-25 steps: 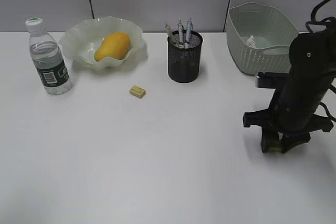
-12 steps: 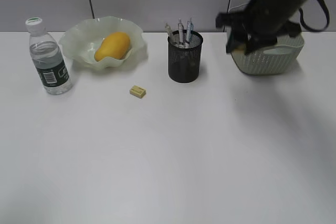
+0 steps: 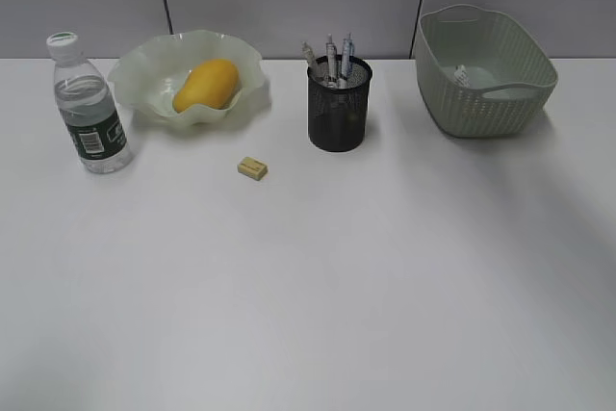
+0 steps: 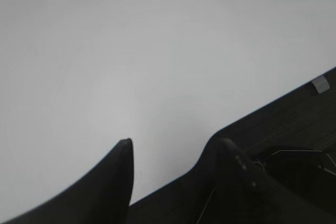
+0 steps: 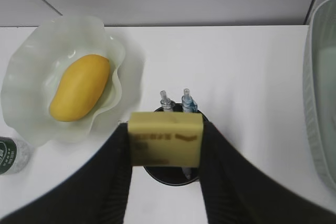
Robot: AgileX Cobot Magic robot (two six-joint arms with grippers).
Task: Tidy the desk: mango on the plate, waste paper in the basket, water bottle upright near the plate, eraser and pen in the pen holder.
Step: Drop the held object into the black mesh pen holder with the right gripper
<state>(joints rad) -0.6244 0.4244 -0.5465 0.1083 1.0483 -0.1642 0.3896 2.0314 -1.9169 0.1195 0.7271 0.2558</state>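
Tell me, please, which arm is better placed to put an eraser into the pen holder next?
Right: its gripper already clamps an eraser above the pen holder. The left gripper is open and empty at the desk edge.

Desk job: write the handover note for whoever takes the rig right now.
Right gripper: shut on an eraser, high above the pen holder.
Left gripper: open, empty, over the desk edge.
Done: mango in the plate; bottle upright beside the plate; paper in the basket; pens in the holder.
Left: drop the held eraser into the holder, then fetch the second eraser, lying on the desk front-left of the holder.
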